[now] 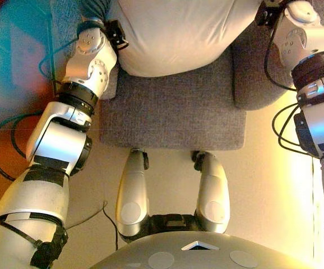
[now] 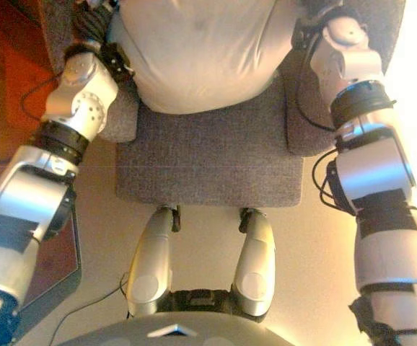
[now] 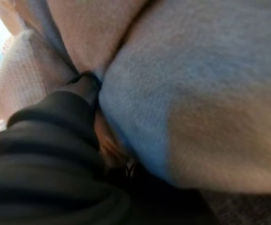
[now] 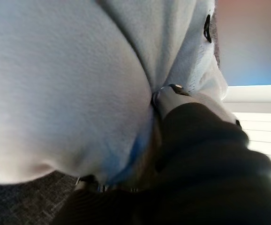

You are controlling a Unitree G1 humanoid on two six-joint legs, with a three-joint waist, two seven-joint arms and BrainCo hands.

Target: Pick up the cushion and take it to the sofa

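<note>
A: Where did the cushion point(image 1: 179, 33) lie?
B: Lay pale and plump on the grey sofa point(image 1: 173, 112) seat, against the back, between the two armrests. Filled most of both wrist views, pressed right up to each camera.

A: And the left hand point(image 3: 56, 126)?
B: Sat at the cushion's left side, wedged between it and the sofa's left armrest. Showed only the dark ribbed cover and one dark tip at the seam in its wrist view. Touching the cushion there.

A: Fingers spread or clamped?
B: Couldn't tell. Buried in the fold between cushion and upholstery.

A: Right hand point(image 4: 196, 154)?
B: Mirrored the left, at the cushion's right side by the right armrest. Showed the dark cover pushed against the pale fabric, one tip poking out at the crease. Again couldn't tell whether the fingers were apart or closed on the cloth, being hidden under the cushion.

A: Anything else around?
B: Pale floor point(image 1: 274, 185) in front of the seat and to the right; reddish-brown floor at the left edge.
</note>
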